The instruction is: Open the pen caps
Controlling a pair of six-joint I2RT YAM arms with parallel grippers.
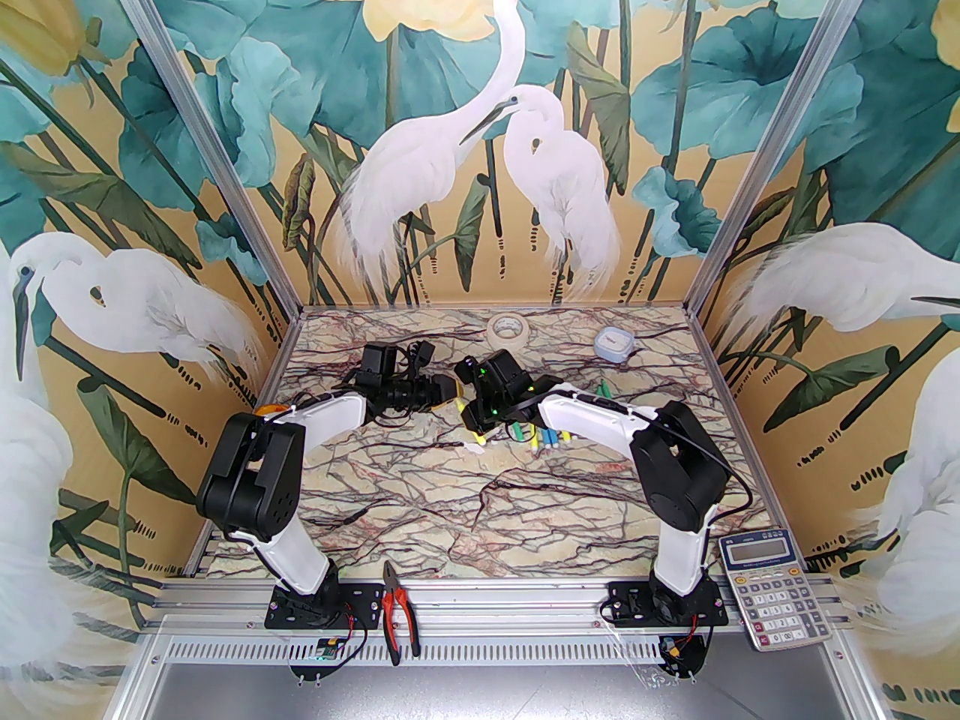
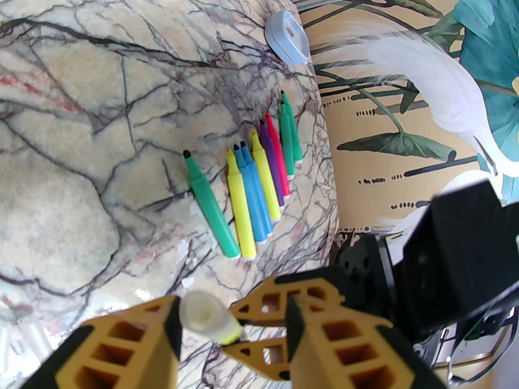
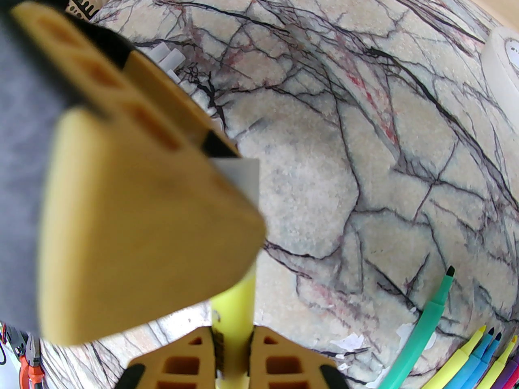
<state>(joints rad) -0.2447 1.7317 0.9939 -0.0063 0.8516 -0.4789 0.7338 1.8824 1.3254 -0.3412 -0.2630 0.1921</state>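
Uncapping step, one pen in hand. We noted the right gripper (image 3: pixel 234 338) clamped on the yellow marker (image 3: pixel 237 298). Its pen cap (image 2: pixel 200 312) sat on the marker's end between the left gripper's (image 2: pixel 233 314) parted jaws — not yet pinched. Next, we judged: close on the cap, pull straight off.

- The left arm (image 1: pixel 255 477) is folded at the elbow, with its forearm reached forward and inward.
- The right arm (image 1: pixel 667 469) is folded in mirror fashion, and the two wrists are brought close together.
- The left tool (image 2: pixel 233 310) is held with its fingers apart, one on each side of a pale cap (image 2: pixel 202 314).
- The right tool (image 3: pixel 233 336) is clamped on the yellow marker (image 3: pixel 235 298) that carries the cap.
- The two tools are set tip to tip.
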